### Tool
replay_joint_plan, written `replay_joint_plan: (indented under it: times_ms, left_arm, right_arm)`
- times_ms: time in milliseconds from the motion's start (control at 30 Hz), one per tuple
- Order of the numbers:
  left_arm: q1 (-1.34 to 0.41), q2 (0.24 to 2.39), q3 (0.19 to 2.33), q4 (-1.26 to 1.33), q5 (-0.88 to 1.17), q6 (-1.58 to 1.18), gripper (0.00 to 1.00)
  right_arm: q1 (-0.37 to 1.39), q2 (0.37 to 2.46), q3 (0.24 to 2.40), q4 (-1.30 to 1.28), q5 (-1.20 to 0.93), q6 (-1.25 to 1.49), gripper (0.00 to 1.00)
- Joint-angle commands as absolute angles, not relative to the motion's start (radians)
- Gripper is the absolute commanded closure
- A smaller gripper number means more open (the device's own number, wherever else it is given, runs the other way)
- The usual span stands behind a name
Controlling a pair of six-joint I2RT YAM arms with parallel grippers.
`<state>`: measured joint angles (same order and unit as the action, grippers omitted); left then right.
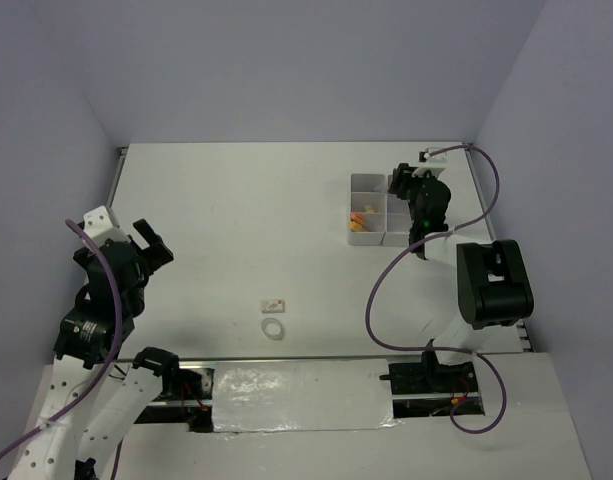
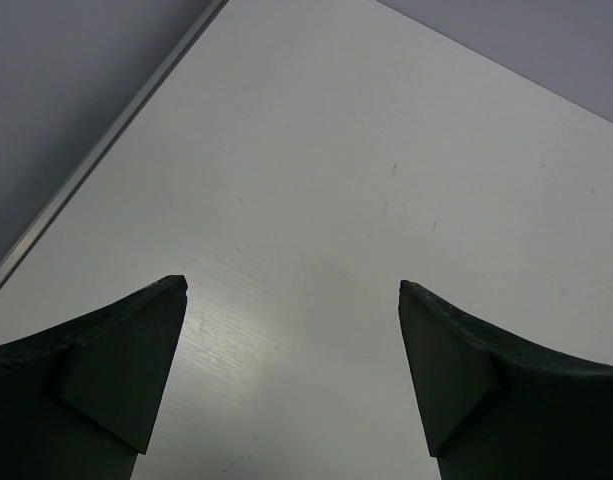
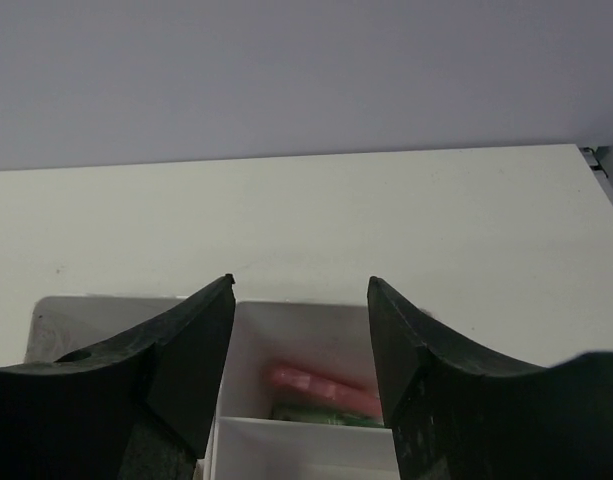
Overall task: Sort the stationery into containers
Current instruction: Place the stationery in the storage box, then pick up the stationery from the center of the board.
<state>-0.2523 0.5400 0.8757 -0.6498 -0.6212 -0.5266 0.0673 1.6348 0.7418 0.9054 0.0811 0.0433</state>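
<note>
A small white eraser point(image 1: 275, 302) with a red mark and a clear ring point(image 1: 273, 329) lie just beside each other, loose on the bench point(image 1: 236, 200). Both are well apart from the white containers point(image 1: 367, 186) at the far right. There a pink piece point(image 3: 311, 383) and a green piece point(image 3: 316, 412) share one compartment, and orange items point(image 1: 358, 221) sit in another.

The right gripper point(image 3: 301, 290) hangs over the pink-and-green compartment, fingers apart and nothing between them. The left gripper point(image 2: 292, 283), likewise spread and empty, hovers over bare bench at the left, short of both loose items.

The ring looks the likelier trouble. It is thin, flat and see-through, so closing fingers may skate over it or flick it away rather than lift it. The eraser lies so near that a reach for either could knock the other aside. At the containers, the right gripper sits well above the dividing walls; a careless reach down could catch a wall and shift the light block or spill what is sorted.

No brand, label or writing can be read anywhere. The eraser's red mark is too small to make out.
</note>
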Motion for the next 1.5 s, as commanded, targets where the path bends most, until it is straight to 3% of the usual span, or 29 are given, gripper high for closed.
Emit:
replay_joint_plan:
  times_ms: [0,133,200,267,367,533,633,733,800,1033,1467]
  left_arm:
    - [-0.258,0.540,0.868,-0.604,-0.611,-0.505,0.01]
    - [-0.256,0.540,0.867,-0.603,-0.611,-0.506,0.01]
    - [-0.255,0.538,0.868,-0.604,-0.620,-0.508,0.01]
    - [-0.252,0.541,0.867,-0.606,-0.624,-0.511,0.01]
    - [-0.249,0.552,0.867,-0.609,-0.632,-0.518,0.01]
    - [-0.230,0.604,0.880,-0.646,-0.670,-0.561,0.01]
    - [-0.224,0.606,0.882,-0.647,-0.667,-0.560,0.01]
    - [-0.224,0.598,0.881,-0.641,-0.654,-0.552,0.01]
    - [-0.222,0.600,0.879,-0.638,-0.643,-0.548,0.01]
    - [-0.227,0.583,0.873,-0.624,-0.614,-0.534,0.01]
    - [-0.232,0.580,0.870,-0.615,-0.588,-0.523,0.01]
  right_arm:
    - [0.061,1.609,0.764,0.968,0.049,0.037,0.36]
    - [0.087,1.488,0.817,0.826,-0.055,0.098,0.25]
    - [0.171,1.436,0.897,0.562,-0.052,0.057,0.21]
    - [0.323,1.413,0.997,0.325,0.022,-0.001,0.10]
    - [0.487,1.428,1.115,0.035,0.077,-0.123,0.00]
    - [0.725,1.514,1.258,-0.259,0.087,0.001,0.00]
    - [0.822,1.610,1.385,-0.458,0.313,0.315,0.00]
    - [0.978,1.653,1.391,-0.494,0.548,0.561,0.00]
    - [1.034,1.684,1.403,-0.491,0.572,0.639,0.00]
    - [1.109,1.887,1.505,-0.598,0.509,0.670,0.00]
    - [1.186,1.910,1.407,-0.554,0.445,0.754,0.05]
